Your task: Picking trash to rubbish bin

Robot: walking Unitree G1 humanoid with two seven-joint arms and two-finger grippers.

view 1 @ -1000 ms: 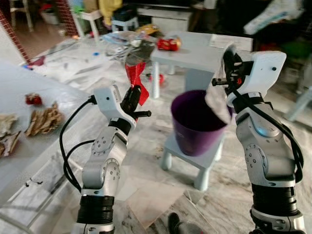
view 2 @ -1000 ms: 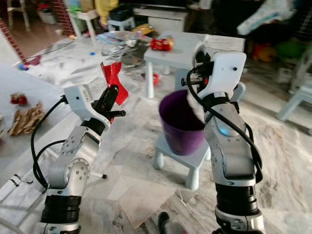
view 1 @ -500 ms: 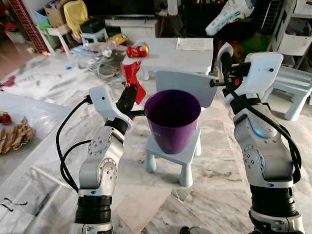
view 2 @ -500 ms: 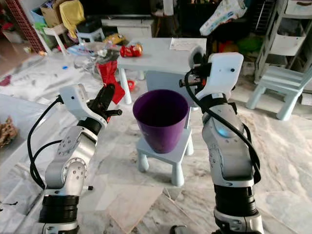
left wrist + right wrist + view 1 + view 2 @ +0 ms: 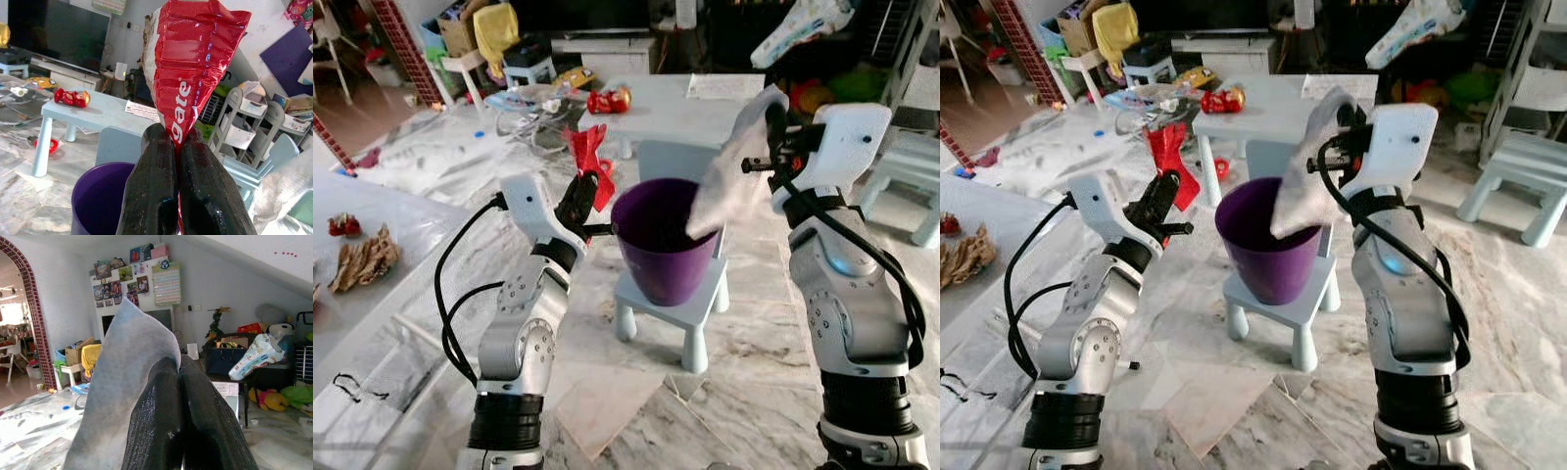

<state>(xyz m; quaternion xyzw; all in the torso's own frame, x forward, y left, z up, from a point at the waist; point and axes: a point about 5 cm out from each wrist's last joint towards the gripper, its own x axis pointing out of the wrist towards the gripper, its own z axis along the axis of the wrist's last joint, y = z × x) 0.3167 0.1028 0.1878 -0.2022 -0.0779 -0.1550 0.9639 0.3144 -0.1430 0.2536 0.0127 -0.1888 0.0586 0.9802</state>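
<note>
One round purple plastic bin (image 5: 669,240) stands on one small pale-blue stool (image 5: 683,315); the left gripper (image 5: 579,196) pinches one red crumpled wrapper (image 5: 590,163) beside its rim; the right gripper (image 5: 771,132) clamps one grey-white sheet (image 5: 732,186) over its opening.

Cluttered home living room: television (image 5: 54,34), toys (image 5: 610,99).

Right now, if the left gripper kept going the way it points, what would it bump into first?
Probably the light blue table beyond the purple bin. The left gripper, holding the red wrapper, points forward beside the bin's rim; depth is unclear.
</note>
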